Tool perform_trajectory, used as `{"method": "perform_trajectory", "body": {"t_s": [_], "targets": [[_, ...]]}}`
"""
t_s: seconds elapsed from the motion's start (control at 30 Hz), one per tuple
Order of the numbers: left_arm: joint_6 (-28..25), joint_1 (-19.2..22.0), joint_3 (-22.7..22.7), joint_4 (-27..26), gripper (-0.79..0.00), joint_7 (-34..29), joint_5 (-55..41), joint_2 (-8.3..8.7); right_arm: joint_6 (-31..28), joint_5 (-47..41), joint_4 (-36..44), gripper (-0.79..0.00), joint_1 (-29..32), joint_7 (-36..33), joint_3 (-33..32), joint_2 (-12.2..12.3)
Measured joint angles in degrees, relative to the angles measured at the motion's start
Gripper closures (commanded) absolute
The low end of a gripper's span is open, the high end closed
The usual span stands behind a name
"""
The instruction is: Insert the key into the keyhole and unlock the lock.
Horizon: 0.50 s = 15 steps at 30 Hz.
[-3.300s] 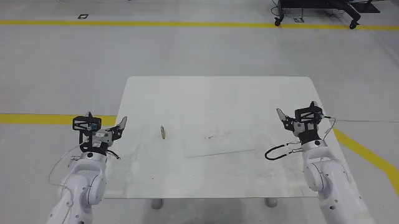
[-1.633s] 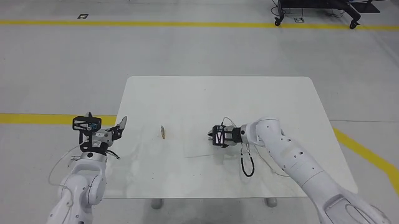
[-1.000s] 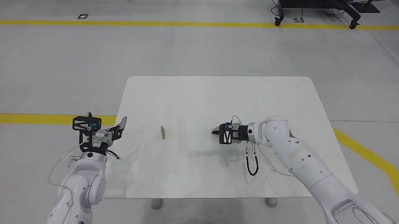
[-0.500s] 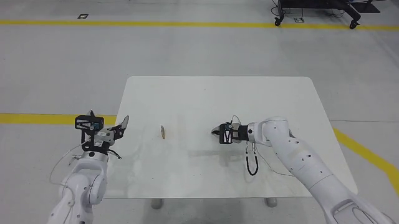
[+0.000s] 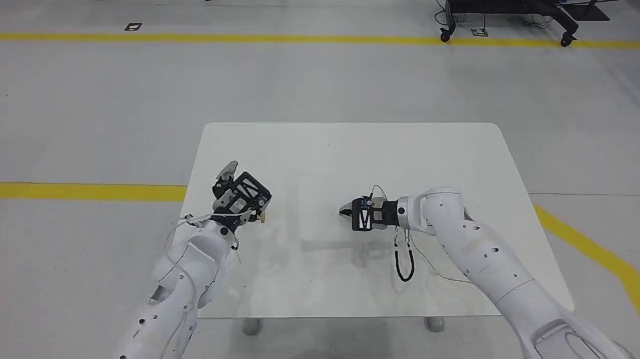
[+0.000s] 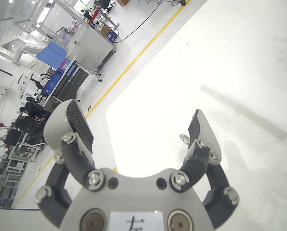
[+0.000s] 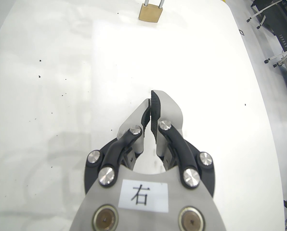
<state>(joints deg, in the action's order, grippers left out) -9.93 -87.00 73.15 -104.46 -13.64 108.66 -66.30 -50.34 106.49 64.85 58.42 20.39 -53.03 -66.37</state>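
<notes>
Currently, top view: left gripper [image 5: 245, 189] is hovering right over the lock [image 5: 262, 216] on the surface [image 5: 450, 159], and right gripper [image 5: 346, 211] is sitting well apart from the lock. Step looks like securing the lock. Next move needs the left jaws closing on its body.

Left wrist: jaws are gaping wide, holding nothing. What looks like the lock [image 6: 184, 138] is peeking out beside one finger.

Right wrist: jaws are pressing fully closed, pointing at the lock [image 7: 151, 10]. Key is too small to confirm.

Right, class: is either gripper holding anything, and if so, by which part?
The left gripper is open and holds nothing. The right gripper is shut tight; whether a key is pinched at its tips cannot be told.
</notes>
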Motion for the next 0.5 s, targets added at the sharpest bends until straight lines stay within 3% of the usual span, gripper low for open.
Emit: {"method": "perform_trajectory", "body": {"t_s": [0.1,0.3,0.4,0.5], "targets": [[-3.19,1.24,-2.48,0.6,-0.785,0.89,1.58,-0.14,0.0,0.0,0.0,0.0,0.0,0.0,0.0,0.0],[-13.09,11.12,-14.5,7.42,-0.785,-2.32,3.69,-2.17,0.0,0.0,0.0,0.0,0.0,0.0,0.0,0.0],[-12.72,16.2,-20.82,12.42,-0.785,-8.09,7.24,-3.81,0.0,0.0,0.0,0.0,0.0,0.0,0.0,0.0],[-11.15,18.92,-23.6,17.12,-0.785,-10.89,8.01,-4.86,0.0,0.0,0.0,0.0,0.0,0.0,0.0,0.0]]}}
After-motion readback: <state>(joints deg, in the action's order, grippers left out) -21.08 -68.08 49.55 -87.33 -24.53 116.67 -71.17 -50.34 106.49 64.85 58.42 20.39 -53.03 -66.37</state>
